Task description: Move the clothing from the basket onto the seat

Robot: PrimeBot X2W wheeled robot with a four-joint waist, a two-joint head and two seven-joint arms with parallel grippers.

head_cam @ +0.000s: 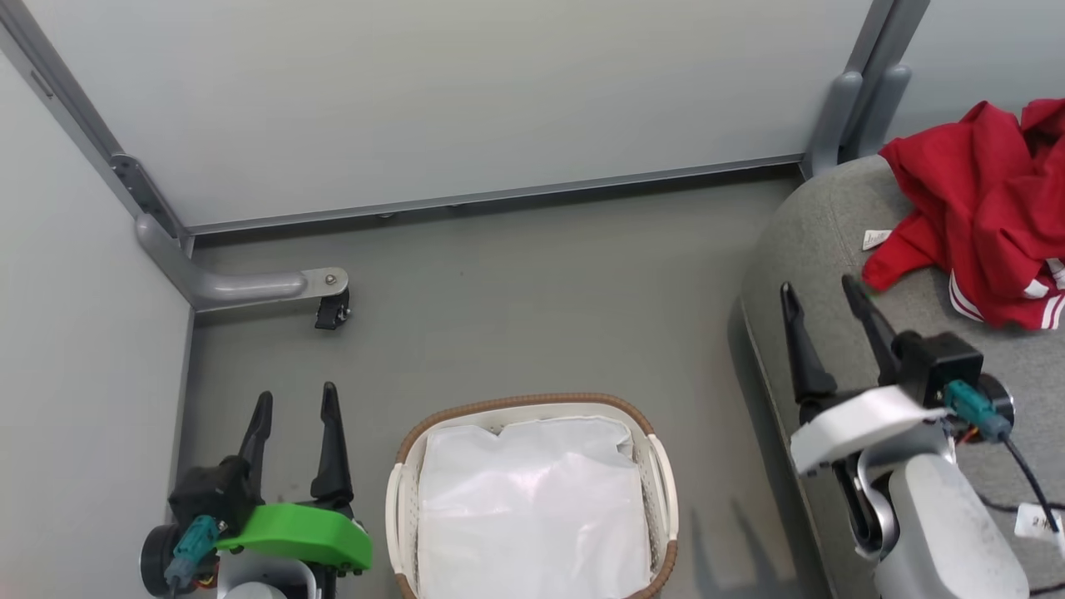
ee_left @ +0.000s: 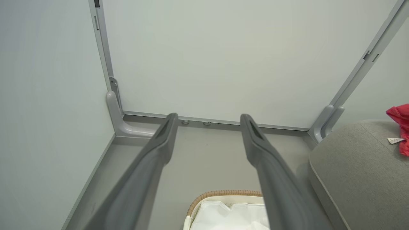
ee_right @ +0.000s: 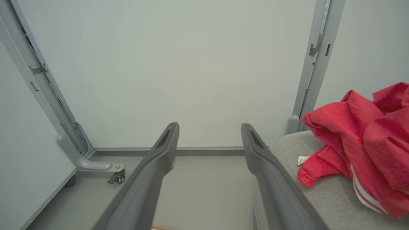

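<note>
Both my left gripper and my right gripper stand with fingers spread wide, holding nothing. The clothing lies bunched on the seat. The basket on the floor shows its white liner. The risk, as I judge it, is that my right fingers, near the red sleeve, snag it and drag it off the rounded edge.

1 basket sits at the bottom centre of the head view, holding 1 white liner. At the right, 1 grey seat carries 1 heap of red clothing; the garments in it cannot be counted. 1 white label. 2 claws, the left claw and the right claw, with 2 fingers each.
</note>
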